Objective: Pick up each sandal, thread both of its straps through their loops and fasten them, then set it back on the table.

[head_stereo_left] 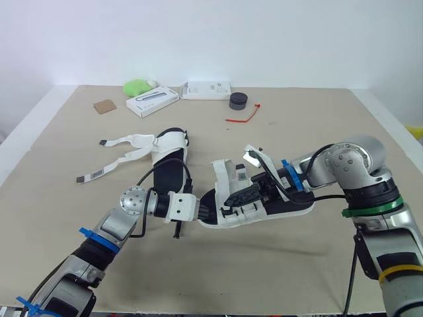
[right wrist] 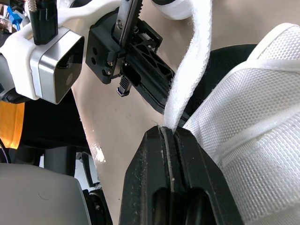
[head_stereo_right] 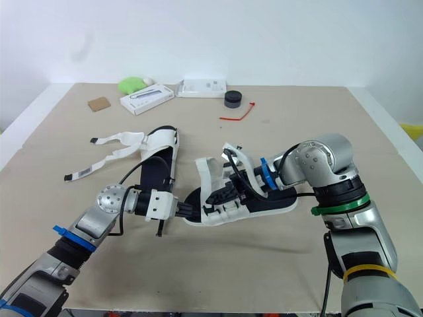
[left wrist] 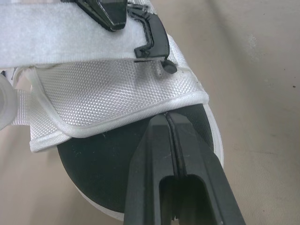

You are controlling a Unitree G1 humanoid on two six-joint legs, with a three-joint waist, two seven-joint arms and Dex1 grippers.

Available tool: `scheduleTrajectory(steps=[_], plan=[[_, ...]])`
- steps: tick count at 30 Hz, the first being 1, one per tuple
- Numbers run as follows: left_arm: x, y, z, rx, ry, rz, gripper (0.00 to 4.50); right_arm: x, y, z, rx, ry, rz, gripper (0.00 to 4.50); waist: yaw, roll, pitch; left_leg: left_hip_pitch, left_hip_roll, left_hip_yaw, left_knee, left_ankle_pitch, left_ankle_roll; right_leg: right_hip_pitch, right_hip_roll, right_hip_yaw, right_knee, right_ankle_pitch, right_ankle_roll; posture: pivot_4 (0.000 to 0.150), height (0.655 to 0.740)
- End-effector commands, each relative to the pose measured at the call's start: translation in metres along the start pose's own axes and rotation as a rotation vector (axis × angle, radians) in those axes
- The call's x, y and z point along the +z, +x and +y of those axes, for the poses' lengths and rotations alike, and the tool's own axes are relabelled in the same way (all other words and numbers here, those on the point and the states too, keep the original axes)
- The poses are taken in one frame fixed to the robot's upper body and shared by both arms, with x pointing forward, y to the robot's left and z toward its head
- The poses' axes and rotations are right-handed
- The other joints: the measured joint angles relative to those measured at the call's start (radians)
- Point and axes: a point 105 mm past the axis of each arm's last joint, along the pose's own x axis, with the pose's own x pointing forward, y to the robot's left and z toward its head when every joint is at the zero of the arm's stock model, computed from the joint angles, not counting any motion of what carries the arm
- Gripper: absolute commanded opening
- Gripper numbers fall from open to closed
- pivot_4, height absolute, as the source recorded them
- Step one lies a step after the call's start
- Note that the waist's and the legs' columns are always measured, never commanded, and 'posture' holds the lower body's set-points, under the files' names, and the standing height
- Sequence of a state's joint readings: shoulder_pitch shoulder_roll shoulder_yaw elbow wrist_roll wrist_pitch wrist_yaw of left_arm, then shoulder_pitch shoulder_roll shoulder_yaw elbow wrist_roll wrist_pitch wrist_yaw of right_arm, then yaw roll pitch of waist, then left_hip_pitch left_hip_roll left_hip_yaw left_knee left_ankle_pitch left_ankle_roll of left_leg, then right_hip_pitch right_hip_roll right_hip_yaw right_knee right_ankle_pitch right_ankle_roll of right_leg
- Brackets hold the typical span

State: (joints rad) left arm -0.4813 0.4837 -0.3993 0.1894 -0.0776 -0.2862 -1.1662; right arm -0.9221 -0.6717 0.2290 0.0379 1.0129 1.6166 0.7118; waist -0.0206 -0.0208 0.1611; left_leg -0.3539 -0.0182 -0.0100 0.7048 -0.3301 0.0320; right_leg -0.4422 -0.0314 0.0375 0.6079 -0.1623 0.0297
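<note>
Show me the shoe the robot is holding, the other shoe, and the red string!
held sandal [head_stereo_left: 277,215], left eye view, on its white sole edge.
other sandal [head_stereo_left: 166,181], left eye view, on its black footbed.
red string [head_stereo_left: 241,119], left eye view, near its middle.

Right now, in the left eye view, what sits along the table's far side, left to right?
brown cardboard square → angled white box → flat white box → black round cap

left gripper [head_stereo_left: 209,212], right gripper [head_stereo_left: 231,199] on sandal [head_stereo_left: 295,211]
</note>
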Motion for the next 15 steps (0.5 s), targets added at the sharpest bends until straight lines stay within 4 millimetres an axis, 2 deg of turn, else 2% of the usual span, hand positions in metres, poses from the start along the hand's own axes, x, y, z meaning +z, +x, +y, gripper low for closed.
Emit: scheduleTrajectory(steps=[1,8,15], plan=[[-0.029,0.003,-0.024,-0.082,-0.084,0.108,0.00,0.014,-0.009,0.006,-0.010,-0.039,-0.049,0.03,0.000,0.000,0.000,0.000,0.000,0.000,0.000,0.000,0.000,0.000,0.000,0.000,0.000,0.000,0.000,0.150,0.7400],[-0.028,0.003,-0.024,-0.082,-0.084,0.108,0.00,0.013,-0.009,0.005,-0.010,-0.034,-0.047,0.03,0.000,0.000,0.000,0.000,0.000,0.000,0.000,0.000,0.000,0.000,-0.001,0.000,0.000,0.000,0.000,0.150,0.7400],[-0.029,0.003,-0.024,-0.082,-0.087,0.109,0.00,0.003,-0.008,0.003,-0.003,-0.020,-0.020,0.03,0.000,0.000,0.000,0.000,0.000,0.000,0.000,0.000,0.000,0.000,-0.001,0.000,0.000,0.000,0.000,0.150,0.7400]])
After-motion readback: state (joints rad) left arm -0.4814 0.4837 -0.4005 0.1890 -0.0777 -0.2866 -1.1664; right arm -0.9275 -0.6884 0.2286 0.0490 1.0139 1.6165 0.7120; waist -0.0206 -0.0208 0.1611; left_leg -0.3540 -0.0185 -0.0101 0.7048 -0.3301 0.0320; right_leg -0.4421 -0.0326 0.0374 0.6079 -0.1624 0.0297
